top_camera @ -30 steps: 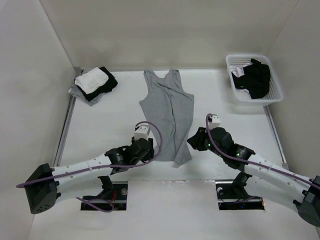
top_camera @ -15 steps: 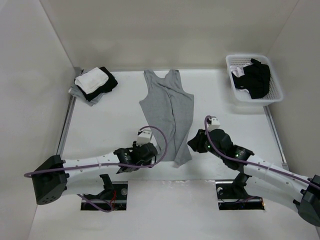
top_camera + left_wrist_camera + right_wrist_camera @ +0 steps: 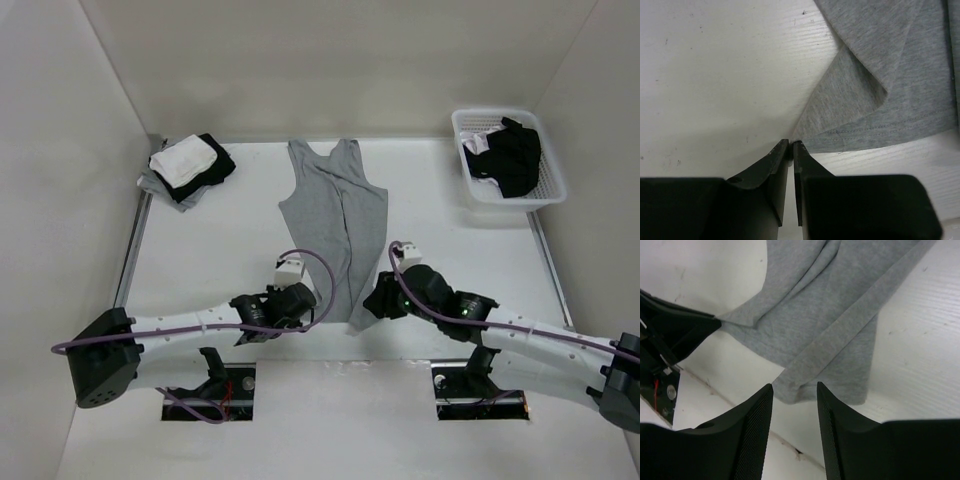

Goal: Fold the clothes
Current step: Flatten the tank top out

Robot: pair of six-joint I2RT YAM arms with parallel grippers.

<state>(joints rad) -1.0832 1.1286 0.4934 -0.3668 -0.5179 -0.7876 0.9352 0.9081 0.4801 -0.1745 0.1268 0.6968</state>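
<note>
On table [image 3: 220, 250], creased grey tank top [image 3: 335, 215]

White basket [image 3: 497, 194] holds black garments [image 3: 515, 160] (far right); folded pile [image 3: 190, 165] sits far left.

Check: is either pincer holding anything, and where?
Left pincer is still closing on the light grey knit tank top at a hem corner; right pincer is open, holding nothing.
</note>
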